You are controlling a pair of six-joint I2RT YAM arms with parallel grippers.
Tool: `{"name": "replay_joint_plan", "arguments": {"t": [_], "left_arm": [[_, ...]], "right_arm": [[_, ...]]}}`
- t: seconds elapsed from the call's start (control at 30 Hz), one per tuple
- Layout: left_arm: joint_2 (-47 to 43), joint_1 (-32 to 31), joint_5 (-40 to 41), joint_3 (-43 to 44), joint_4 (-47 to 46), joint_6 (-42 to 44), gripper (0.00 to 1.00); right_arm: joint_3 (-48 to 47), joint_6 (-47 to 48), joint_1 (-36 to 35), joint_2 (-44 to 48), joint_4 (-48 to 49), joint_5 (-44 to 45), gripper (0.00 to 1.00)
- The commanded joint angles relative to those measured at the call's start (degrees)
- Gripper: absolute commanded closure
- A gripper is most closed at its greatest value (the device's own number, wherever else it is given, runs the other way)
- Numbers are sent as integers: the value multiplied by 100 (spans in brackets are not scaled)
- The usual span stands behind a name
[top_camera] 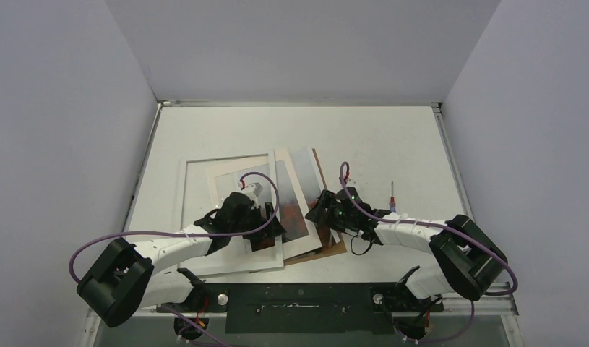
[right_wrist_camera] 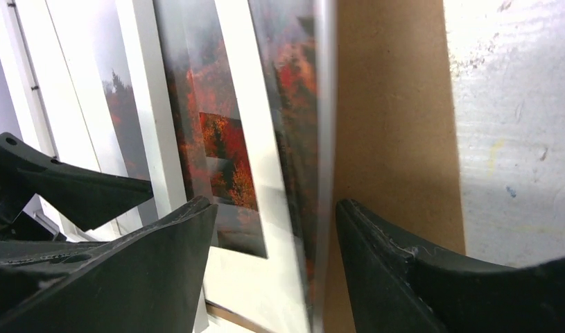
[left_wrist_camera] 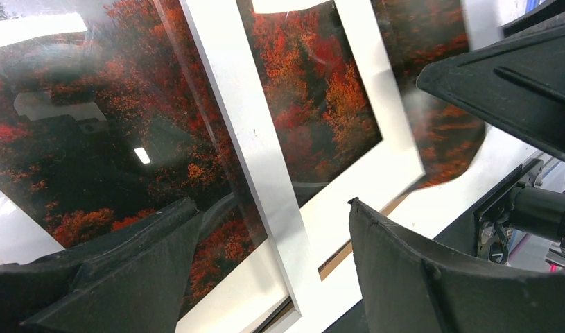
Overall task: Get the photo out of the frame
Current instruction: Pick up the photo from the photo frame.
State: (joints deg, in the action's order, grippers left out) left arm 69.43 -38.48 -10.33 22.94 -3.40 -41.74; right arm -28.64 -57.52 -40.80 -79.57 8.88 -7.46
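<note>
— Where do we find the photo?
— Mid-worktop, in a skewed stack. It lies on the brown backing board and overlaps the white frame.
— And our tools?
— The left tool hangs spread apart over the red trees. The right tool is spread too, straddling the stack's right edge.
— Anything else we see?
— A screwdriver, lying apart to the right.
</note>
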Motion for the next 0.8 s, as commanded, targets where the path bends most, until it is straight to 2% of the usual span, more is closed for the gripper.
{"name": "replay_joint_plan", "arguments": {"t": [0.0,0.1,0.2,0.27,0.4,0.43,0.57,0.63,0.77], "left_arm": [[181,-28,40,-102,1011,68,23],[177,-28,57,-71,1060,68,22],[177,-28,82,-30,1102,65,22],[178,-28,92,9,1121,69,23],[74,-28,139,153,1288,66,23],[21,-23,161,186,1375,69,23],[-258,-11,273,300,1627,90,23],[-340,21,289,328,1708,103,22],[-368,70,284,377,1802,130,23]], "right_arm": [[-291,615,253,31,274,-428,35],[-376,834,454,50,141,-670,36],[-520,959,581,-248,325,-1513,41],[-535,897,582,-436,386,-1679,45],[-506,781,667,-744,478,-1676,79],[-495,736,711,-803,544,-1759,85],[-446,584,821,-814,753,-1912,84],[-478,607,864,-768,655,-1925,73],[-461,570,964,-701,650,-1952,68]]}}
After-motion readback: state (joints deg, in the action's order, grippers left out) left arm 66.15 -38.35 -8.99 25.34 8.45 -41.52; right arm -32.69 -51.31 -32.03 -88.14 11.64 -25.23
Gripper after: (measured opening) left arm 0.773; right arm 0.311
